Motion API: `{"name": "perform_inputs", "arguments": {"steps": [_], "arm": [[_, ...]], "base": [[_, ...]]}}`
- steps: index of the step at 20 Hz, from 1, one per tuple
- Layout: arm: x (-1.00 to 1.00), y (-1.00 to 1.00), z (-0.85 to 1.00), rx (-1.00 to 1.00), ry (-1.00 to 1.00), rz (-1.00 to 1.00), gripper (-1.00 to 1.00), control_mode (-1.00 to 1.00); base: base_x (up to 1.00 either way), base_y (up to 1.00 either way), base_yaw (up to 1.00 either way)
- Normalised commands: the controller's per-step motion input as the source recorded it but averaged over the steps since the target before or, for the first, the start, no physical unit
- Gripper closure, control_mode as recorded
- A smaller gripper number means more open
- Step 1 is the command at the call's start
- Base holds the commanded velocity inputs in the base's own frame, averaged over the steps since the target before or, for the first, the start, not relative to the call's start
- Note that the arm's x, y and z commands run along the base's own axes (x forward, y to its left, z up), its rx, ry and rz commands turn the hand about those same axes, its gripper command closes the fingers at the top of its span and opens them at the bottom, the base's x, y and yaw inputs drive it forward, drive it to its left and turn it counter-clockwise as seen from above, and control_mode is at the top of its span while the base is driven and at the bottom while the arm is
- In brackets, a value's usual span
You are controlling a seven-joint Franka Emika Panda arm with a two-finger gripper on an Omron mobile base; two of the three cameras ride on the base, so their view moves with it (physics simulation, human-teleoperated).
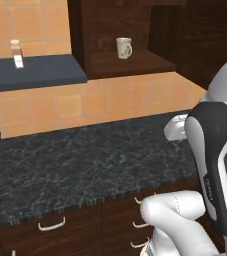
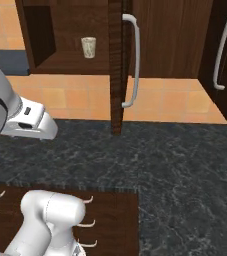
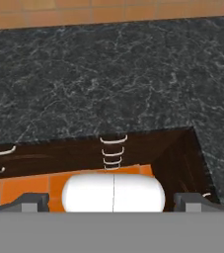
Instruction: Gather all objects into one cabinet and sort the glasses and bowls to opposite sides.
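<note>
1. Left base view: the cream-white mug (image 1: 124, 48) stands upright on the shelf of the open cabinet (image 1: 135, 65), handle to the right, well above the dark marble counter (image 1: 85, 160). A small bottle (image 1: 17, 54) sits on the dark ledge (image 1: 32, 72) to the left. The arm's wrist hangs over the counter's right part, well apart from the mug

2. Right base view: the same mug (image 2: 88, 47) is seen deep in the cabinet, left of the door (image 2: 116, 60) standing edge-on with its curved grey handle (image 2: 132, 60). The counter below is bare stone

3. Hand view: the gripper (image 3: 113, 201) looks down at the counter's front edge and the drawer fronts (image 3: 112, 150); its finger tips (image 3: 29, 201) stand far apart at the bottom corners, jaws wide, nothing between them

4. Judgement: one mug is already in the cabinet, and the other glasses and the bowls are yet to be found, so the step is likely a search or drive. Keep the jaws wide, lift the hand clear of the door edge before turning, and leave shelf room beside the mug for the others, with the bowls to go on the far side
</note>
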Motion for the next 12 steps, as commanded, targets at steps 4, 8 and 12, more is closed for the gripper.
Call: {"name": "perform_inputs", "arguments": {"steps": [4,8,12], "arm": [[0.00,0.00,0.00,0.00,0.00,0.00,-1.00,1.00],[0.00,0.00,0.00,0.00,0.00,0.00,-1.00,1.00],[0.00,0.00,0.00,0.00,0.00,0.00,-1.00,1.00]], "base": [[0.68,-0.16,0.09],[0.51,-0.18,0.07],[0.36,-0.17,0.13]]}}
